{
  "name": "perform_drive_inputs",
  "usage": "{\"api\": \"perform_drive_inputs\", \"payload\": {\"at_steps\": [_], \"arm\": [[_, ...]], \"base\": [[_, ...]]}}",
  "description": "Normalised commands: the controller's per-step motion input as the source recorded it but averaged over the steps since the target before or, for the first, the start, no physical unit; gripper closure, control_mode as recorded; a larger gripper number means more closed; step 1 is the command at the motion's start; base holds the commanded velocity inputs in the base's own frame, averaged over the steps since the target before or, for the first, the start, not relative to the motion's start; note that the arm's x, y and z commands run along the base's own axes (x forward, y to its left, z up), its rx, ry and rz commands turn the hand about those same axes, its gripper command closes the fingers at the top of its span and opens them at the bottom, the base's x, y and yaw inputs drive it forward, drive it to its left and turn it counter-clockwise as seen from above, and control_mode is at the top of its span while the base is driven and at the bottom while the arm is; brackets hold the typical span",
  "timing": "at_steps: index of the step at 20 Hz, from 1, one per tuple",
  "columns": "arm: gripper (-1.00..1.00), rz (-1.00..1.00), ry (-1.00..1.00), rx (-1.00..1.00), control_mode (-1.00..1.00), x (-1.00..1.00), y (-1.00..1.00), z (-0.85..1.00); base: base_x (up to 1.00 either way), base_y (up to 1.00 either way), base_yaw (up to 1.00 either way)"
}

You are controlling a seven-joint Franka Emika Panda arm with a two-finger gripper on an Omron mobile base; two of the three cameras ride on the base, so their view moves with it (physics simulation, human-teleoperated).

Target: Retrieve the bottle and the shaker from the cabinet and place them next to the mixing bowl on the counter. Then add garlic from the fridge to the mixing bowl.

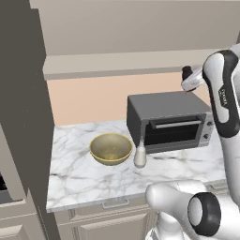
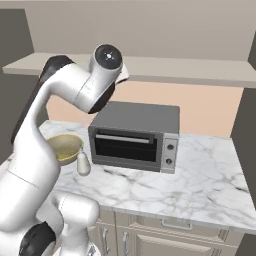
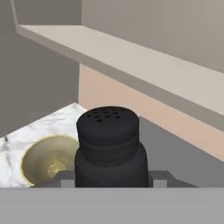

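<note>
1. The marble desk (image 1: 84,180) lies far below the pincer (image 3: 111,175).
2. Toaster oven (image 1: 168,123) sits beneath the pincer; no legible writing.
3. Mixing bowl (image 1: 111,148) lies below-left, bottle (image 1: 140,154) close beside it.
4. Pincer is clamped on the black shaker (image 3: 110,146), raised in front of the cabinet shelf (image 3: 144,65).

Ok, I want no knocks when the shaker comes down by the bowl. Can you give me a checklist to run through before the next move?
1. Small black tapered shaker held in the tool: ok, tool shut on it.
2. Shaker upright: ok in the hand view.
3. Whitish pear-shaped bottle already beside the golden-brass mixing bowl: ok.
4. Free white marble counter in front of the bowl: ok.
5. Tool above the dark grey toaster oven: ok; gap underneath: cannot tell.
6. Bottle stands in a possible descent path: not ok, steer around it.
</note>
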Motion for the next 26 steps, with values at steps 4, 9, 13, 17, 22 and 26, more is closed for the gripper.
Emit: {"api": "perform_drive_inputs", "payload": {"at_steps": [4,9,13,17,22,26], "arm": [[1.0,-0.18,-0.04,-0.08,-1.0,-0.35,1.0,0.0],[1.0,-0.19,-0.15,-0.02,-1.0,-0.35,0.96,0.0],[1.0,-0.26,-0.1,0.02,-1.0,-0.4,0.82,-0.01],[1.0,-0.37,0.0,0.2,-1.0,-0.42,0.52,0.0],[1.0,-0.26,0.0,0.23,-1.0,-0.52,0.18,0.0],[1.0,0.01,0.0,0.07,-1.0,-0.23,0.11,-0.12]], "base": [[0.0,0.0,0.0],[0.0,0.0,0.0],[0.0,0.0,0.0],[0.0,0.0,0.0],[0.0,0.0,0.0],[0.0,0.0,0.0]]}}
